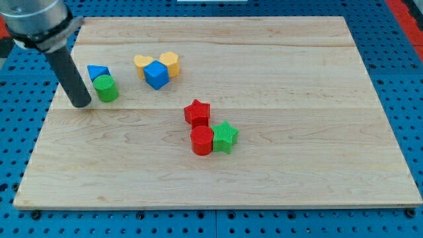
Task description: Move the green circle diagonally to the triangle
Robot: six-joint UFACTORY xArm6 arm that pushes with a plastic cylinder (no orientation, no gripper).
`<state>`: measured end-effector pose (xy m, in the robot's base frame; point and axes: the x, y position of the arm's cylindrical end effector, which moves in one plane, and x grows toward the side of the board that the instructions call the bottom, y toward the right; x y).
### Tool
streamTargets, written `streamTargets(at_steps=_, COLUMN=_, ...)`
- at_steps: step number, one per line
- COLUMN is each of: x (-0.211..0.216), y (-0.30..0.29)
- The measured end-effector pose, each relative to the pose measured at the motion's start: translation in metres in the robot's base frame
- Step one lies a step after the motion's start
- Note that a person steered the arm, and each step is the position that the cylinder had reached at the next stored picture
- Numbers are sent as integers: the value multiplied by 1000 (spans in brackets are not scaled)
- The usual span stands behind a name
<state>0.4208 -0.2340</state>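
The green circle (pixel 106 88), a short cylinder, stands near the board's upper left. The blue triangle (pixel 98 71) sits just behind it, touching it at its upper left. My tip (pixel 81 103) rests on the board just left of the green circle, a small gap apart from it. The rod rises up and left to the arm's grey body at the view's top left corner.
A blue cube (pixel 156 75) sits between a yellow heart (pixel 141 63) and a yellow hexagon-like block (pixel 170 62) at upper middle. A red star (pixel 197 112), a red cylinder (pixel 201 140) and a green star (pixel 225 137) cluster at the centre. The wooden board (pixel 297 132) lies on a blue pegboard.
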Motion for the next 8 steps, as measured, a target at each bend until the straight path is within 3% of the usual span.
streamTargets(at_steps=1, x=-15, y=47)
streamTargets(at_steps=3, x=11, y=95)
streamTargets(at_steps=5, x=-60, y=50)
streamTargets(at_steps=7, x=-83, y=69)
streamTargets(at_steps=8, x=-120, y=66)
